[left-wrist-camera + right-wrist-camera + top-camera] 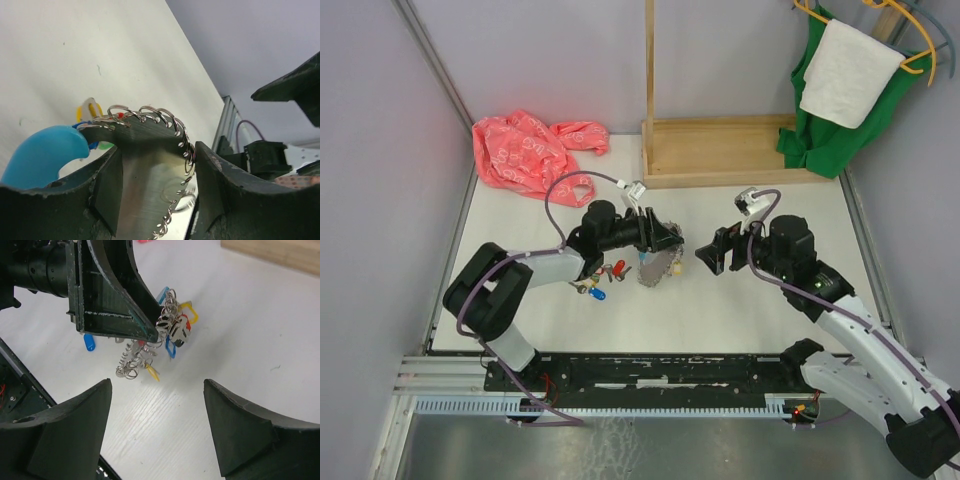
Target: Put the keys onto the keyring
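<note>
My left gripper [669, 240] is shut on the keyring [655, 266] and holds it above the table. In the left wrist view a flat silver piece edged with small split rings [165, 120] sits between the jaws, with the light-blue sleeve [45, 155] curving off to the left. From the keyring [170, 327] hang keys with red, blue and yellow tags. Loose keys lie under the left forearm: a blue tag [597, 293] and a red tag [618, 268]. My right gripper [706, 256] faces the keyring from the right, open and empty [157, 390], a short way from it.
A pink patterned cloth [525, 150] lies at the back left. A wooden stand [720, 150] rises at the back centre. A green cloth and white towel [845, 85] hang on hangers at the back right. A black rail [650, 370] runs along the near edge.
</note>
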